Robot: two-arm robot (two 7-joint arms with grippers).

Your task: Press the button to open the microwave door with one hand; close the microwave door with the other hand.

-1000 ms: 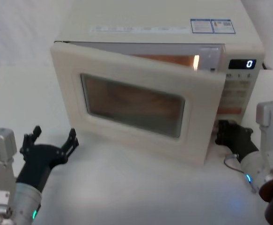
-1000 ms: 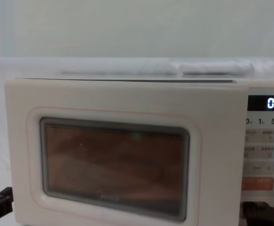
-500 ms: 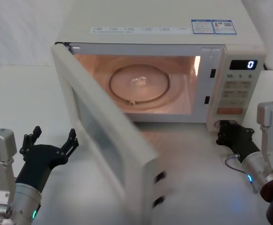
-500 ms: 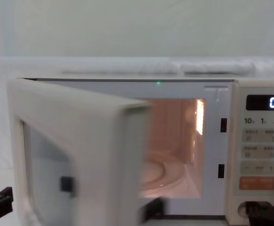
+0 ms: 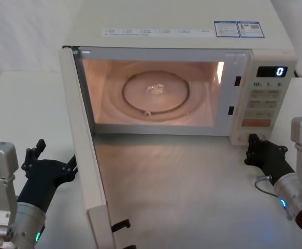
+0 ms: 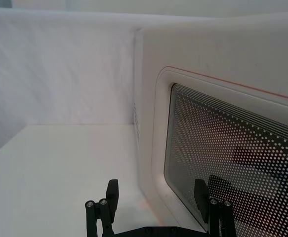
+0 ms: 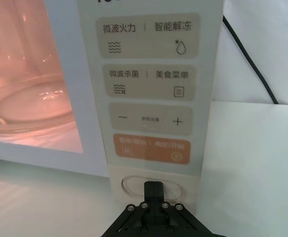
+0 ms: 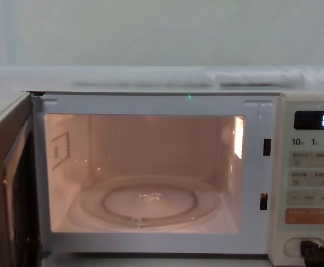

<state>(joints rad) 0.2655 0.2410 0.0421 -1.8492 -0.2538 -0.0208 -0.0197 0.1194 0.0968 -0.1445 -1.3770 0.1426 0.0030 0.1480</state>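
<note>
Cream-white boxy microwave (image 5: 182, 31) sits on the white table (image 5: 21, 109), cavity lit, glass turntable (image 5: 156, 93) bare. Its cream door with the dark mesh-backed window (image 6: 223, 148) stands swung fully out on the left hinge. Black left gripper (image 6: 156, 202), fingers spread apart, is just beside the door's outer face. Black right gripper (image 7: 152, 186), fingers together, has its tip at the cream oval push button (image 7: 134, 185) below the orange key (image 7: 151, 149); contact unclear.

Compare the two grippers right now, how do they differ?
The left gripper is open, fingers spread beside the swung-out microwave door; the right gripper is shut, its tip at the button. Both are black and sit low near the table.
</note>
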